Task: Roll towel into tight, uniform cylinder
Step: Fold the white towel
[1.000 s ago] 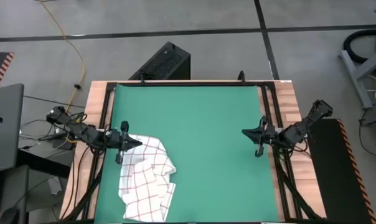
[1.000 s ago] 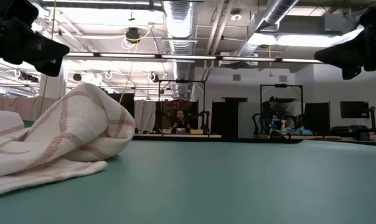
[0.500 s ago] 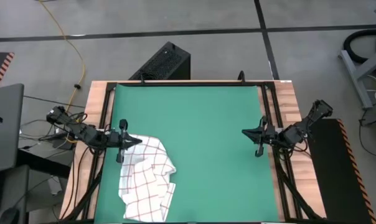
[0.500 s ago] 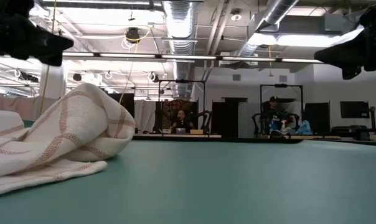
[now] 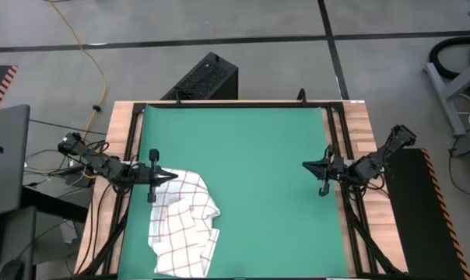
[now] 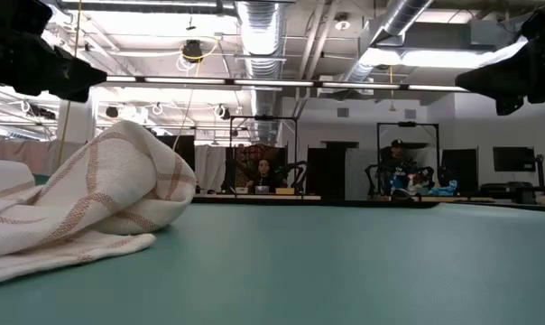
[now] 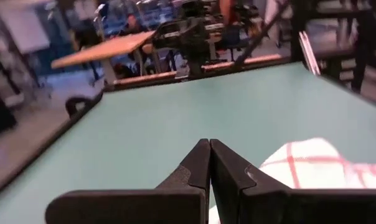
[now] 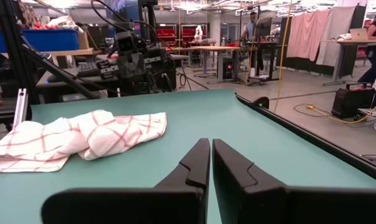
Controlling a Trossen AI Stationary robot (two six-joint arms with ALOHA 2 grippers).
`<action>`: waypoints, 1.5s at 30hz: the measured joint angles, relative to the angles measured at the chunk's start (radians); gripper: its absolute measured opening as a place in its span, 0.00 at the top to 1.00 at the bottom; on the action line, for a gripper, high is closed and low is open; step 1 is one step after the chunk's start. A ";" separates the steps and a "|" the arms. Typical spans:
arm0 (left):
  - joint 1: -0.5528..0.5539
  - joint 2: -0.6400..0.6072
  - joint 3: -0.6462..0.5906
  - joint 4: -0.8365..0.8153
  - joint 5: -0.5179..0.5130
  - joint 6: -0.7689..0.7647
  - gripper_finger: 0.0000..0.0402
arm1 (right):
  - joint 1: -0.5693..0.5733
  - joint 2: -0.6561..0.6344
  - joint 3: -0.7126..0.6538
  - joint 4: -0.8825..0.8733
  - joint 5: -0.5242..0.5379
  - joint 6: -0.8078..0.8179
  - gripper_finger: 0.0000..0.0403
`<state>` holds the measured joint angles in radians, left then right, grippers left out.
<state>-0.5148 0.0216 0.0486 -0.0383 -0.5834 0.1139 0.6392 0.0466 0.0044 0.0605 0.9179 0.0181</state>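
Note:
The towel (image 5: pixel 184 222), white with red-brown checks, lies crumpled in a loose heap on the green mat (image 5: pixel 250 140) near the table's left and near edges. The low view shows it as a humped fold (image 6: pixel 119 181). My left gripper (image 5: pixel 175 176) hangs shut and level over the towel's far end, clear above the cloth (image 7: pixel 312 158). My right gripper (image 5: pixel 305 165) waits at the mat's right edge. It is slightly open, level and holds nothing; it points across the mat toward the towel (image 8: pixel 76 137).
Black frame rails (image 5: pixel 134 155) run along the mat's left and right sides on the wooden table. A black box (image 5: pixel 204 78) stands on the floor beyond the far edge. Bare green mat spreads over the middle and far part. People sit at desks far behind (image 6: pixel 263 171).
My left gripper has rolled a little about its own pointing line while staying in place above the towel. The towel has not moved.

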 joint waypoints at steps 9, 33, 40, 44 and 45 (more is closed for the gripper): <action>0.002 0.000 0.000 0.005 -0.050 -0.169 1.00 | 0.000 0.000 0.000 0.006 0.001 0.134 0.90; 0.282 0.772 0.365 -0.480 0.055 -0.579 0.76 | -0.072 0.000 0.000 -0.004 -0.005 0.049 0.68; 0.416 1.102 0.689 -0.842 0.223 -0.447 0.75 | -0.072 0.000 0.000 -0.004 -0.011 0.049 0.59; 0.542 1.185 0.775 -0.896 0.379 -0.262 0.75 | -0.072 0.000 0.000 -0.003 -0.015 0.049 0.57; 0.584 1.193 0.776 -0.898 0.429 -0.218 0.75 | -0.072 0.000 0.000 -0.003 -0.018 0.049 0.57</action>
<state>0.0692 1.2148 0.8249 -0.9361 -0.1540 -0.1045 0.5674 0.0467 0.0044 0.0578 0.8996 0.0670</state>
